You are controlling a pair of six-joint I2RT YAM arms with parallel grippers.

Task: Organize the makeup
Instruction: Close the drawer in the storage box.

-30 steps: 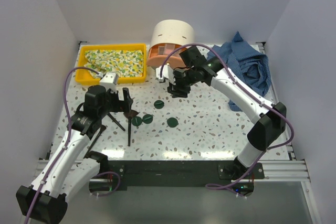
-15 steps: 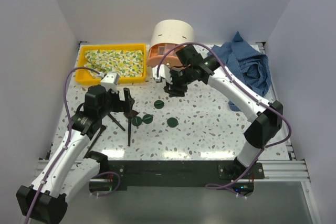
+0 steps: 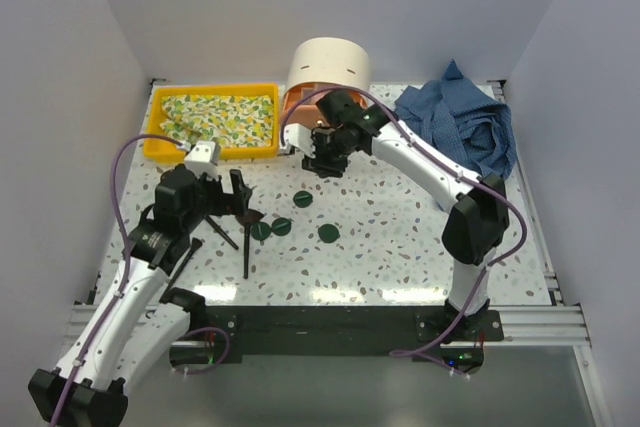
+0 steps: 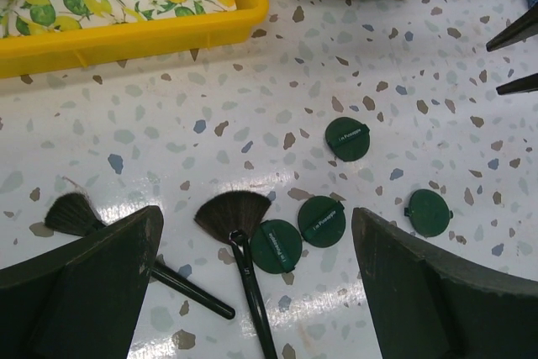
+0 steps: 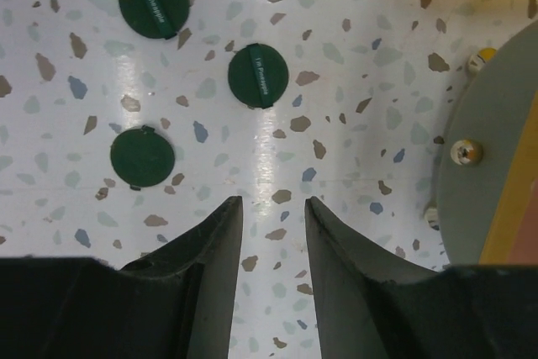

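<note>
Hand on left hangs released over dark green round discs and fan-headed dark brown brush; we see right hand narrowed, grasping nothing.

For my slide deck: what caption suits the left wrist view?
Open left gripper over two brushes and four green discs on the speckled table, yellow tray behind.

Leaf-patterned cloth lies in yellow tray; blue cloth sits crumpled.
</note>
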